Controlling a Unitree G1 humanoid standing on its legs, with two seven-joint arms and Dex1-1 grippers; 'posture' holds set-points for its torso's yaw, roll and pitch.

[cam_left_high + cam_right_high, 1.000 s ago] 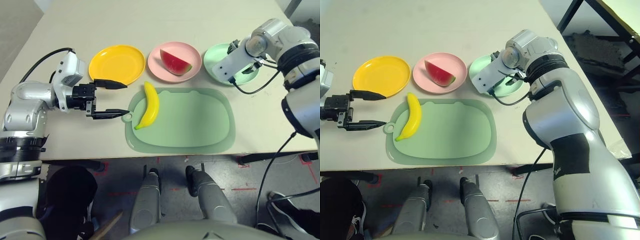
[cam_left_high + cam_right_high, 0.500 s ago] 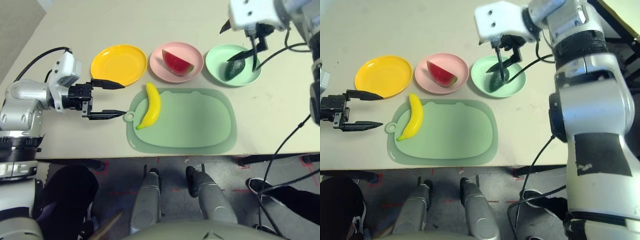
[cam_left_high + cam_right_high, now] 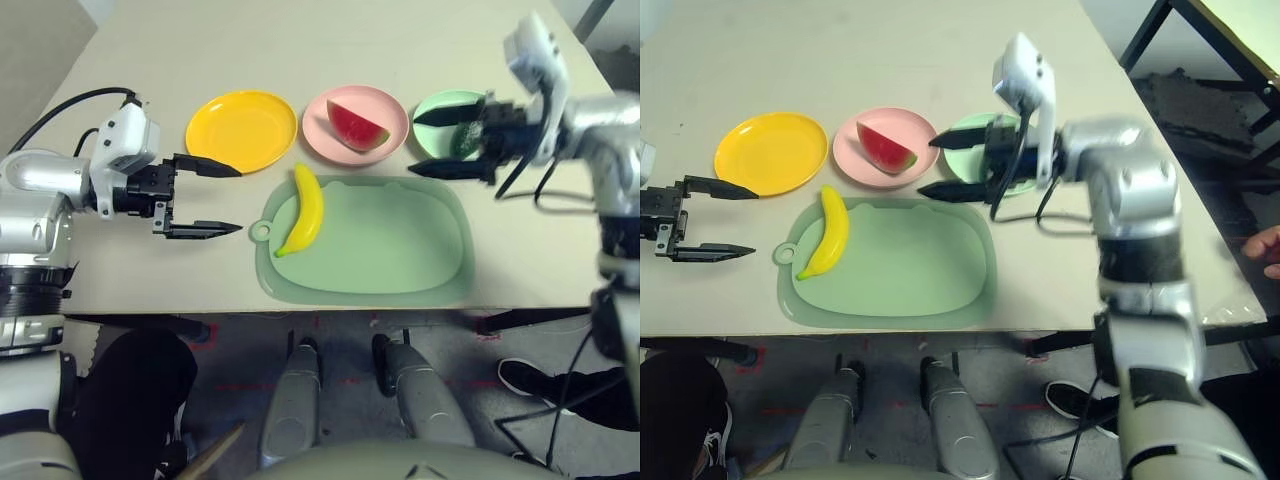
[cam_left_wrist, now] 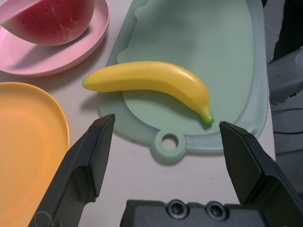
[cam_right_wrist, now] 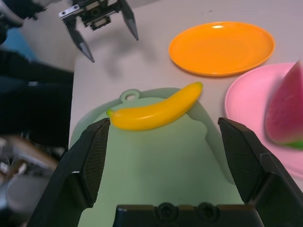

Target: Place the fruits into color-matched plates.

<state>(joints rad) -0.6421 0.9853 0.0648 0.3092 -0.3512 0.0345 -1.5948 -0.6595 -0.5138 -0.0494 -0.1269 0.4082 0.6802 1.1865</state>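
Table (image 3: 150, 40) holds pale green cutting mat (image 3: 380, 250); nothing between either gripper and banana (image 3: 303, 208), which lies on mat's left end. Left gripper (image 3: 215, 198) spread wide, empty, just left of mat handle, aimed at banana. Right gripper (image 3: 432, 142) spread wide, empty, over mat's far right corner. Yellow plate (image 3: 241, 129) bare. Pink plate (image 3: 380, 145) holds watermelon wedge (image 3: 352, 124). Green plate (image 3: 440, 105) holds avocado (image 3: 465, 142), partly hidden.

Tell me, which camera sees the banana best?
The left wrist view: the banana is big and whole there, lying over the edge of the green mat. The right wrist view also shows it whole but smaller. Both eye views show it small, from above.
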